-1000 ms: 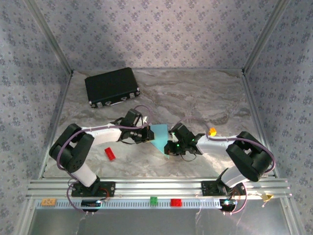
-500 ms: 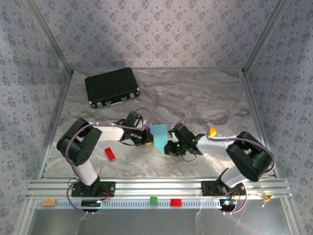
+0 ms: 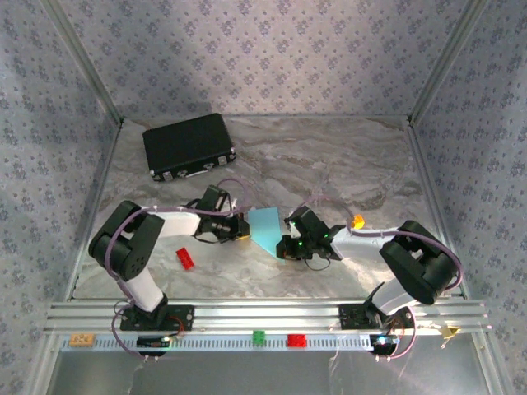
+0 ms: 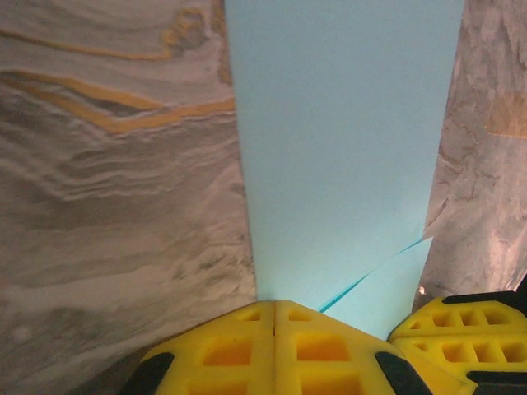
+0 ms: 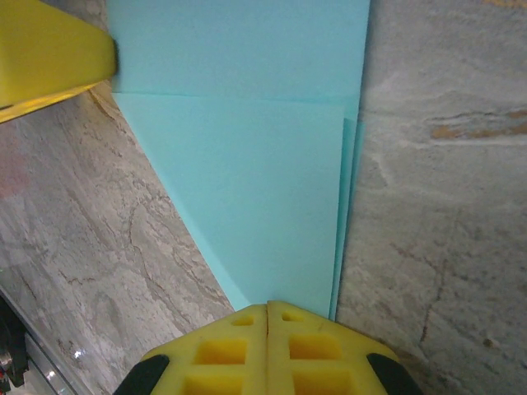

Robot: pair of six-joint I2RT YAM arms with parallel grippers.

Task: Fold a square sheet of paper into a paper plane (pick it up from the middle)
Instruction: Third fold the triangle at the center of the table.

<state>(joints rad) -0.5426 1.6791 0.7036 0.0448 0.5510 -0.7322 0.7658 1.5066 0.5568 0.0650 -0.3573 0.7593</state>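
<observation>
Paper (image 3: 265, 226) — light blue, folded to a tapered point, centre of the top view. Left gripper (image 4: 273, 309) pinched tight on its left edge; right gripper (image 5: 268, 308) clamped on the lower tip — case (image 3: 188, 146) upper left.

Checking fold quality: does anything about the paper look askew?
Slightly. In the right wrist view the top flap of the paper stops short of the layer beneath along its right edge, leaving a thin sliver. No tears visible.

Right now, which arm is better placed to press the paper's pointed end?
Right arm: its shut jaws sit at the folded point of the paper; the left arm is at its side edge.
</observation>
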